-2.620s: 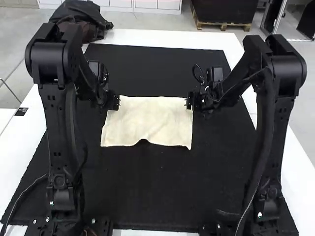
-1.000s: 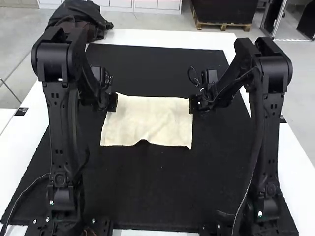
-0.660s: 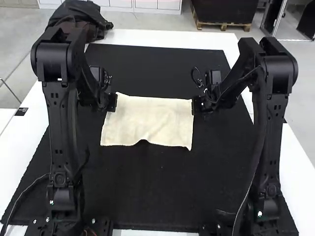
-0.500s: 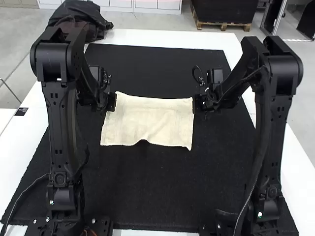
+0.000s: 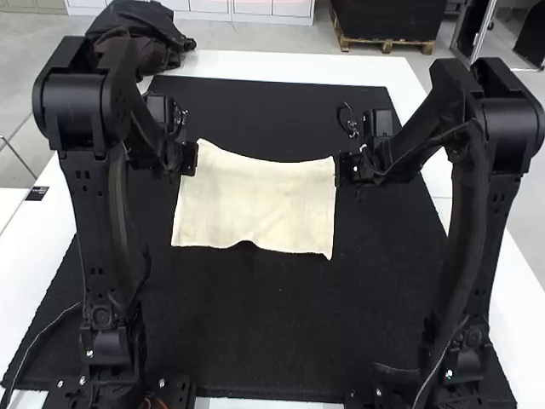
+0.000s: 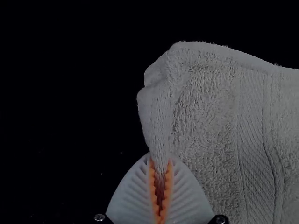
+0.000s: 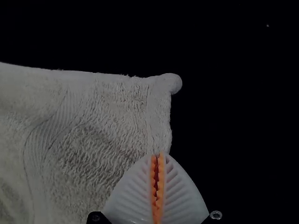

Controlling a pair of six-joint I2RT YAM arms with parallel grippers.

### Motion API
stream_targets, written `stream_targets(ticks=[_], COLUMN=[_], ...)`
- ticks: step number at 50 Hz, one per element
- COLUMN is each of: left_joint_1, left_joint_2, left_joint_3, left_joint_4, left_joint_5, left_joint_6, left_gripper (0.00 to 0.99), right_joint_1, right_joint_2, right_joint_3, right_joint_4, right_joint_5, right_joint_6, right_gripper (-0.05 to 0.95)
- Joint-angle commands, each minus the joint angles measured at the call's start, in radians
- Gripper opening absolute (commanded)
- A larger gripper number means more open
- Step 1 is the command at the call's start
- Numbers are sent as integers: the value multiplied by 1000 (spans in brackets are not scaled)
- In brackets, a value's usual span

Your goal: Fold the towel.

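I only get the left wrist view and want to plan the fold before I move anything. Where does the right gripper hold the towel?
Observer: The right gripper is shut on the side edge of the towel, just short of a corner.
Operator: Does the towel's far edge run straight across?
Observer: No. In the high view it sags in a shallow curve between its two far corners.
Operator: And the edge nearest the arm bases?
Observer: It has a small inward notch near its middle, where the black mat shows.
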Motion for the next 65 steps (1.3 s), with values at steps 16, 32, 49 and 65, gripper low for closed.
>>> stream_targets(ticks=[16, 32, 49, 65], left_joint_1=[36, 77, 85, 100], left_joint_2=[-98, -164, -265, -345], left_joint_3=[-37, -69, -126, -157], left_joint_4=[-44, -109, -169, -304], left_joint_5=[28, 65, 92, 106], left_joint_6=[15, 41, 70, 109], left_gripper=[23, 23, 23, 23], right_joint_1=[-27, -38, -38, -38], right_joint_2=[-128, -200, -266, -358], right_joint_3=[-39, -65, -96, -148], right_joint_4=[-48, -131, -210, -296], right_joint_5=[-119, -182, -223, -245], right_joint_6=[129, 146, 159, 157], right_gripper=[-28, -28, -28, -28])
